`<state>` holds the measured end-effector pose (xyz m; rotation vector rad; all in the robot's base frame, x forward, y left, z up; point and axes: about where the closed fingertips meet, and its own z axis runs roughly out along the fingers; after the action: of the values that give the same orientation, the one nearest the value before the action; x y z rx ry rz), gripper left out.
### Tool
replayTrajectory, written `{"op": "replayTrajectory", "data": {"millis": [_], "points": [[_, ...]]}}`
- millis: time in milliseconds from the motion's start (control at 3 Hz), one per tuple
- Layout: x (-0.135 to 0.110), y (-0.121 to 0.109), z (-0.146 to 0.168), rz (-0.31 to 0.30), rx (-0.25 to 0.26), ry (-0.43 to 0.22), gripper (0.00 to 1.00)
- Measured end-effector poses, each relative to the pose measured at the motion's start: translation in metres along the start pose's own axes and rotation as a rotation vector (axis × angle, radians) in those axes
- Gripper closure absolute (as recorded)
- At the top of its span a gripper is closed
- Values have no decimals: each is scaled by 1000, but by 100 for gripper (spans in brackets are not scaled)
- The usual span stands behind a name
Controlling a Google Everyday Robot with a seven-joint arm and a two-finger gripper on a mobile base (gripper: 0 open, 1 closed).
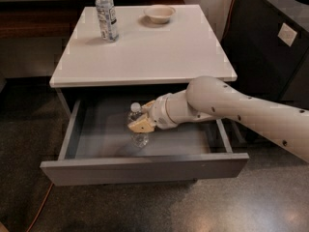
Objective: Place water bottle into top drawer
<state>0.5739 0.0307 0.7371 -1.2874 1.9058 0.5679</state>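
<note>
The top drawer is pulled open under the white table, showing its bluish-grey inside. The water bottle, small and clear with a white cap, stands upright inside the drawer, left of its middle, its base at or near the floor. My gripper reaches in from the right on the white arm and is shut on the bottle's body just below the cap.
On the white tabletop stand another clear bottle with a pale label at the back left and a small bowl at the back. A dark cabinet stands at the right. An orange cable lies on the floor.
</note>
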Motion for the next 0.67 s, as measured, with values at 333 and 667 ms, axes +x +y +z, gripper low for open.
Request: {"op": "replayTrajectory", "data": {"millis": [333, 667], "points": [[13, -11, 12, 15, -1, -7, 82], [19, -17, 18, 28, -4, -11, 59]]}}
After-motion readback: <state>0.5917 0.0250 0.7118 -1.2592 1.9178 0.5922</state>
